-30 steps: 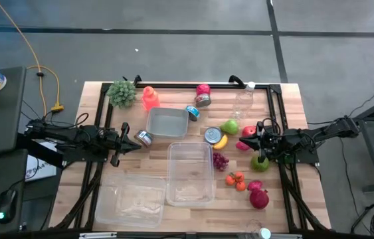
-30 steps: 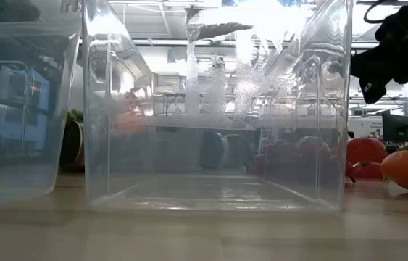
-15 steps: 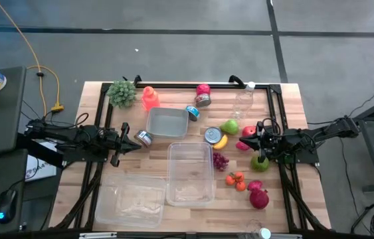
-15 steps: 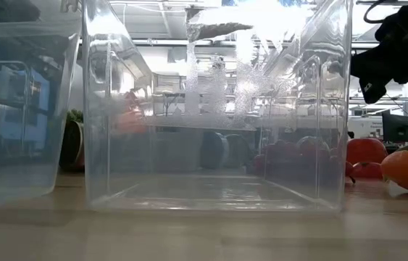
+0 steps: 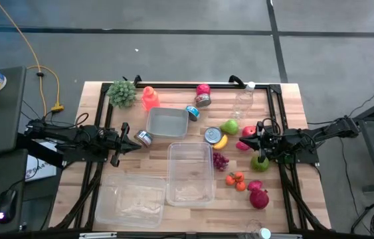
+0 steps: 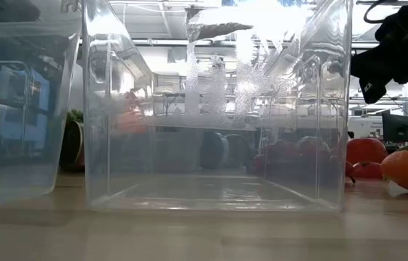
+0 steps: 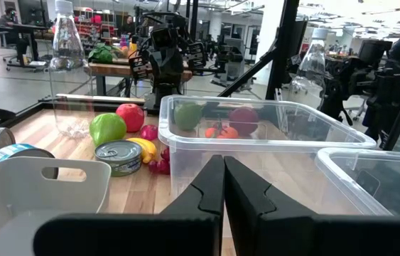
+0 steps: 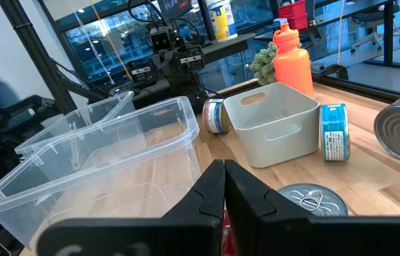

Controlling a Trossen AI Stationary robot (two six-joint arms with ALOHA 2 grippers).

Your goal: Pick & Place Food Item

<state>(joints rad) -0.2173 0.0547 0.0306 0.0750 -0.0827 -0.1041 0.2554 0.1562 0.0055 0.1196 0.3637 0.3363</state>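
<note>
Wooden table [image 5: 293, 99] and everything on it match the frames from a second ago: nothing has shifted. Left end effector [image 5: 135, 140], fingers pressed together and holding nothing, stays beside a small can [image 5: 144, 138] at the table's left. Right end effector [image 5: 252, 141], likewise closed and empty, still hovers among the fruit, near the green pear [image 5: 229, 126] and red apple [image 5: 249, 131]. Between both arms stands the clear bin [image 5: 190, 172], with the grapes [image 5: 220, 160] just beside its right wall.
</note>
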